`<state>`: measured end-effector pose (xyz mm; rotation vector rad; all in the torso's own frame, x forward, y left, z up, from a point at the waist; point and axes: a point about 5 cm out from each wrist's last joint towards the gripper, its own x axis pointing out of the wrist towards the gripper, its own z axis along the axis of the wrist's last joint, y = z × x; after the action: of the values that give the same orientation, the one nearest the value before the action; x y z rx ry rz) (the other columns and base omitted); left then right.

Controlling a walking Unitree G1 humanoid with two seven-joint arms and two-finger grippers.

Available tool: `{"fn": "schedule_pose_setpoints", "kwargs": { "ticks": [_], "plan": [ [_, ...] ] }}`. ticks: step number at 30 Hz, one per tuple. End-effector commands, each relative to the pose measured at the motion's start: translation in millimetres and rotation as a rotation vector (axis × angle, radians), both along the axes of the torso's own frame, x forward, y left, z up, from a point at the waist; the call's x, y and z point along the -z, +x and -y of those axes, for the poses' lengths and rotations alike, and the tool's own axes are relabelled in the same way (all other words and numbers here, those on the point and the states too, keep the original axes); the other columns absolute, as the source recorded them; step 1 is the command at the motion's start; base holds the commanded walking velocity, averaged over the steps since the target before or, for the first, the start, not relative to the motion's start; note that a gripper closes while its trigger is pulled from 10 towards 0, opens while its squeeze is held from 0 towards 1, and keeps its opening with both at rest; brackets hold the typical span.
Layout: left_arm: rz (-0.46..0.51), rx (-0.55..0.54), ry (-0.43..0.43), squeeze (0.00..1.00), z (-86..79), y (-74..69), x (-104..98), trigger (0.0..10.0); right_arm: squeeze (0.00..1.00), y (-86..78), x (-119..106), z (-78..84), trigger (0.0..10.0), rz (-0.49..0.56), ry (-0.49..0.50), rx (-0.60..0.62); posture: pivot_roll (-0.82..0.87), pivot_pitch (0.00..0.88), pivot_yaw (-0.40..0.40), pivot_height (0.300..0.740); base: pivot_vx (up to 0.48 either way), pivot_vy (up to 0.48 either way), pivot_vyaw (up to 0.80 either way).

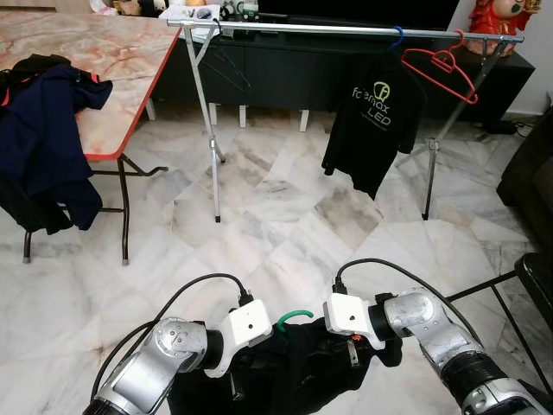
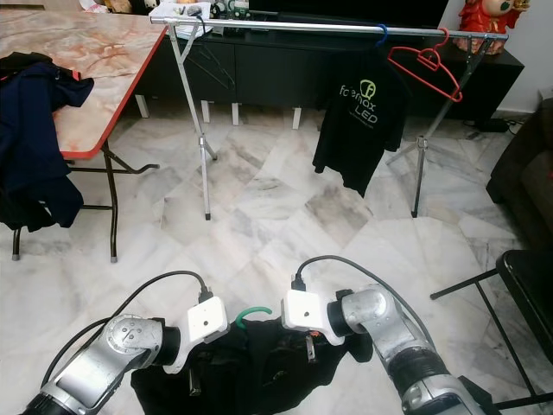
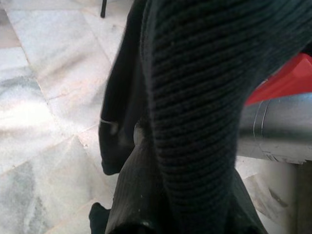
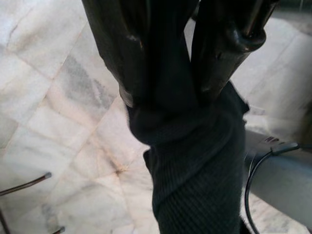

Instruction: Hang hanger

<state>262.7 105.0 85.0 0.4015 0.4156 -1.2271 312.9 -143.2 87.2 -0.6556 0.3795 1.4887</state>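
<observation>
A black garment point(image 1: 294, 372) on a green hanger point(image 1: 294, 316) hangs between my two arms, low in the eye views. My left gripper point(image 1: 235, 380) is shut on its left shoulder, the ribbed black cloth point(image 3: 195, 122) covering the fingers. My right gripper point(image 1: 352, 353) is shut on the right shoulder, both black fingers point(image 4: 234, 44) pinching the cloth point(image 4: 190, 161). Ahead stands a metal clothes rail point(image 1: 328, 30) carrying a black printed T-shirt point(image 1: 373, 121) on a blue hanger and an empty red hanger point(image 1: 441, 67).
A marble-topped table with a red edge point(image 1: 130, 95) stands to the left, dark clothes point(image 1: 43, 147) draped over it. A dark low cabinet point(image 1: 285, 73) lines the wall behind the rail. A black chair frame point(image 1: 527, 285) is at the right. Pale marble floor lies between.
</observation>
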Motion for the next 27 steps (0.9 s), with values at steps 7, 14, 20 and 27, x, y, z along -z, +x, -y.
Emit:
{"fn": "schedule_pose_setpoints", "kwargs": {
  "ticks": [7,14,20,27],
  "plan": [
    [0.039,-0.053,0.005,0.0,-4.5,5.4,2.2,0.0,1.0,-10.0,6.9,12.0,10.0,-0.082,-0.087,-0.063,0.05,0.14,-0.074,0.74,0.0,0.0,0.0],
    [0.085,-0.175,0.02,0.0,-14.3,15.1,9.8,0.0,1.0,-11.2,8.4,18.4,10.0,-0.088,-0.117,-0.057,0.04,0.134,-0.071,0.74,0.0,0.0,0.0],
    [0.119,-0.335,0.004,0.0,-27.2,21.9,19.0,0.0,1.0,-3.3,7.7,22.1,10.0,-0.012,-0.103,0.052,0.05,0.139,-0.069,0.74,0.0,0.0,0.0],
    [0.145,-0.373,0.024,0.0,-35.0,20.1,28.3,0.0,1.0,1.3,7.0,24.2,10.0,0.056,-0.071,0.14,0.04,0.147,-0.065,0.74,0.0,0.0,0.0]
  ]
}}
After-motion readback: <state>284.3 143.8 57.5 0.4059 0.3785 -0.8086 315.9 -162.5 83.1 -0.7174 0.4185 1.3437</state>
